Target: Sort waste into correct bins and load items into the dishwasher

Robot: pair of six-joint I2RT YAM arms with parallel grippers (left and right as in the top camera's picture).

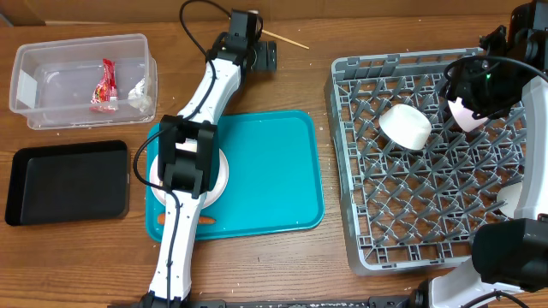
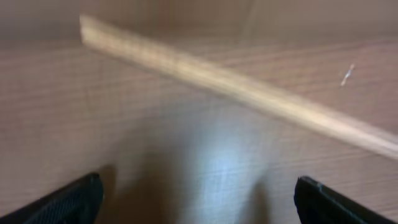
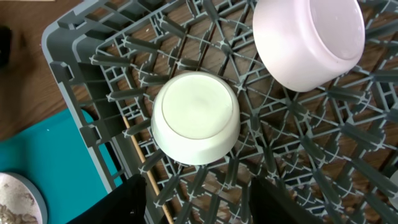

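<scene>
One inverted smooth white cup (image 3: 196, 118) | round pink bowl (image 3: 308, 40) | latticed grey plastic rack (image 3: 65, 46)

I see a grained wooden table (image 1: 77, 265), a pale wooden chopstick (image 2: 236, 87), a matt grey plastic rack (image 1: 411, 214), a clear glossy plastic tub (image 1: 60, 90), a matt black tray (image 1: 64, 181) and a smooth, glossy white cup (image 3: 196, 118).

White cup (image 3: 196, 118) and pale pink bowl (image 3: 308, 40) rest bottom-up, side by side, in the grey dish rack (image 3: 62, 37)
</scene>
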